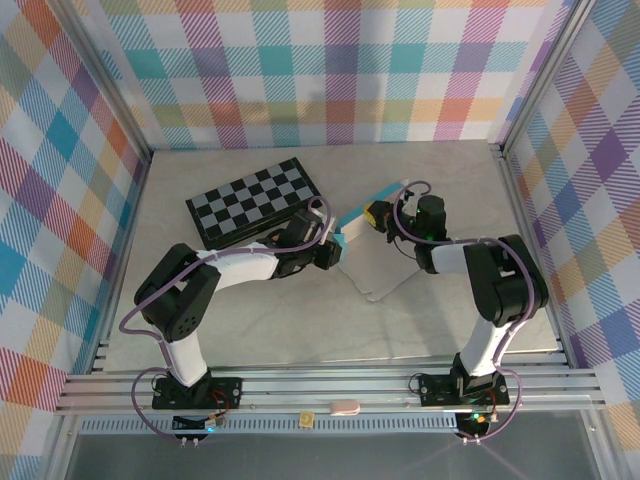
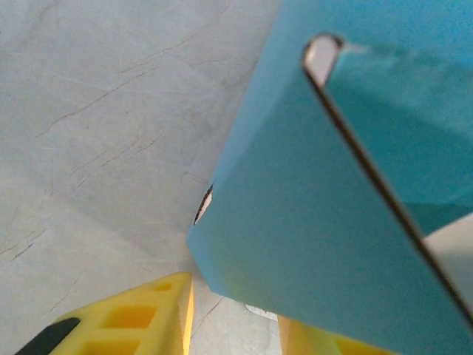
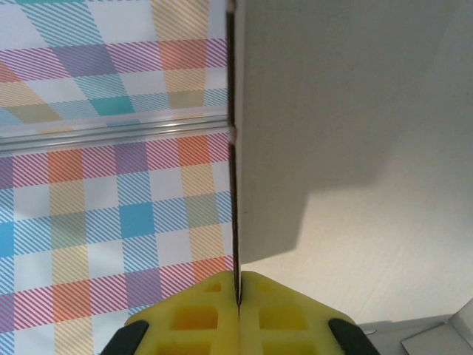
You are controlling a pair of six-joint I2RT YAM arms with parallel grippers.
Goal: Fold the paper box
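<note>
- You find the paper box (image 1: 390, 262) near the middle of the table (image 1: 250, 320), between the two grippers. It is partly folded, with its white inner side turned up and one teal flap raised at the far side.
- Your right gripper (image 1: 378, 213) is at the far edge of the box. In the right wrist view its yellow fingers (image 3: 192, 318) are closed together on the thin edge of the cardboard (image 3: 332, 111), which stands straight up from between them. So it grasps the paper box.
- Your left gripper (image 1: 335, 248) is at the left edge of the box. In the left wrist view its fingers (image 2: 140, 325) stand apart and a folded teal corner of the box (image 2: 310, 222) comes down between them. You cannot tell whether they press it.
- The checkered board (image 1: 255, 200) lies behind the left arm, apart from the box.
</note>
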